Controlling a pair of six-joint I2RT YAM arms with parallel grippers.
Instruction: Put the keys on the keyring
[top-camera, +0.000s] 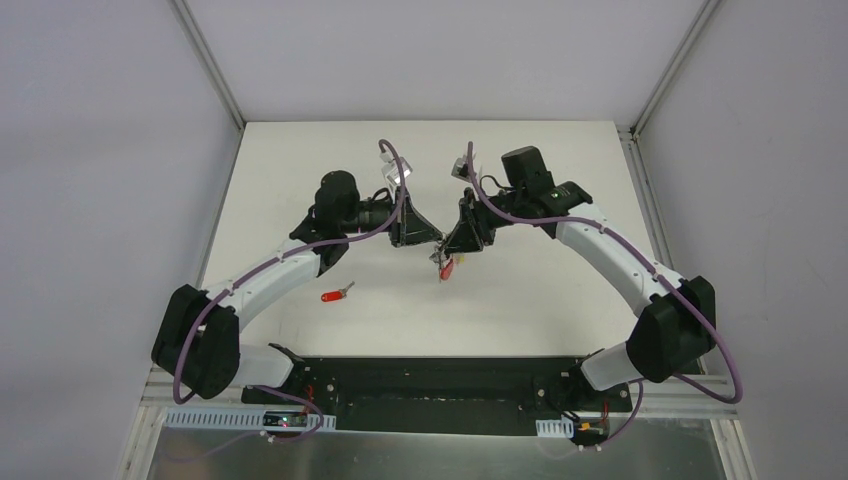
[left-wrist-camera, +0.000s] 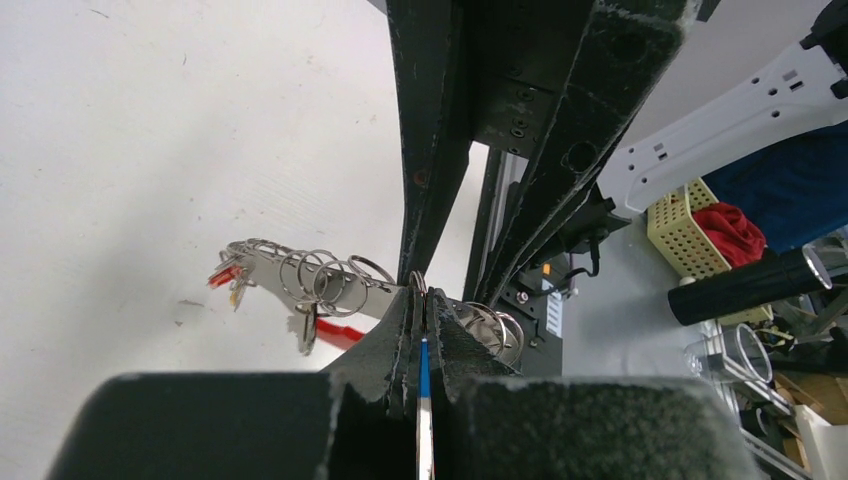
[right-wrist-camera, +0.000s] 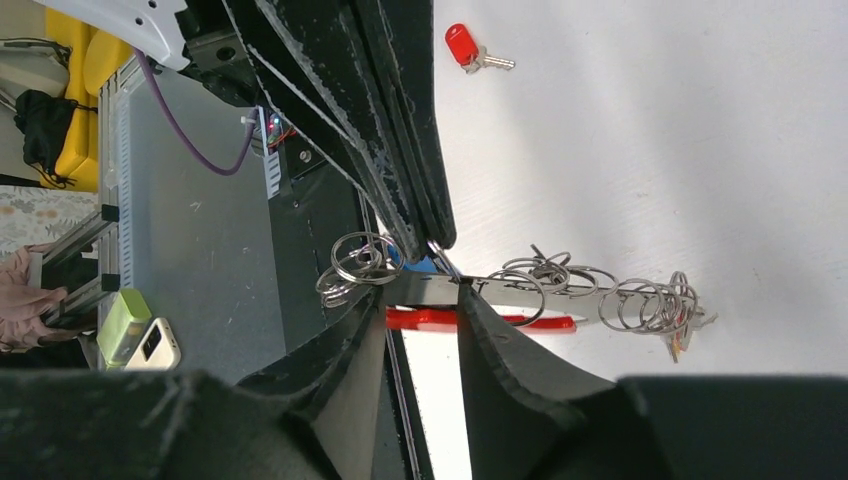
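Black-fingered, pinching metal ring (left-wrist-camera: 424, 375) in left gripper (left-wrist-camera: 424, 296), holding right gripper (right-wrist-camera: 425, 298) spread round keyring (right-wrist-camera: 545, 322) (rings crowding), red key (top-camera: 335, 295) aside.

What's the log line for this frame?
left gripper: shut on metal ring | right gripper: open, astride keyring | red key: loose on table

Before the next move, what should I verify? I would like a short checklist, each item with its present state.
1. Left gripper shut on a metal ring: ok.
2. Right gripper open, its jaws on either side of the keyring: ok.
3. Blue key threaded on a ring: cannot tell.
4. Red-headed key on the keyring: ok; another lies alone on the table.
5. Clearance between the two grippers: cannot tell; their tips are very close.
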